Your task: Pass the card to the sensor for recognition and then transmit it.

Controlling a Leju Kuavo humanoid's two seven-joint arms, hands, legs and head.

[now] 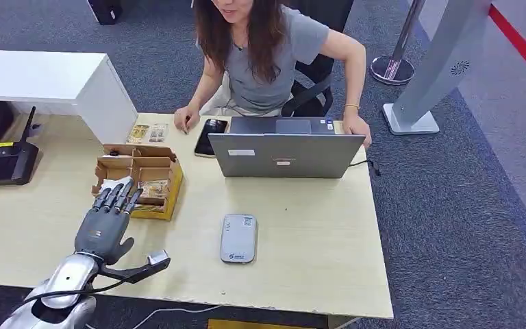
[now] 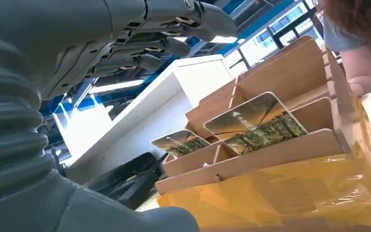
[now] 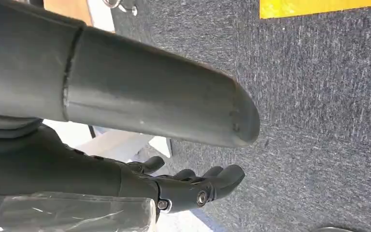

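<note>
My left hand (image 1: 107, 221) hovers over the near edge of a brown cardboard card holder (image 1: 140, 179), fingers stretched toward it and thumb out to the side, holding nothing. In the left wrist view the hand (image 2: 125, 43) is just short of a card with a forest picture (image 2: 256, 123) standing in a slot; a second card (image 2: 179, 142) stands in a further slot. The grey card sensor (image 1: 238, 238) lies flat on the table to the right of the hand. My right hand (image 3: 193, 186) hangs above the carpet with fingers loosely apart and empty.
A person sits behind an open grey laptop (image 1: 284, 154), with a black phone (image 1: 211, 136) beside it. Two loose cards (image 1: 148, 133) lie near a white box (image 1: 61, 86). A black device (image 1: 3, 161) sits at the left of the wooden table (image 1: 315, 267).
</note>
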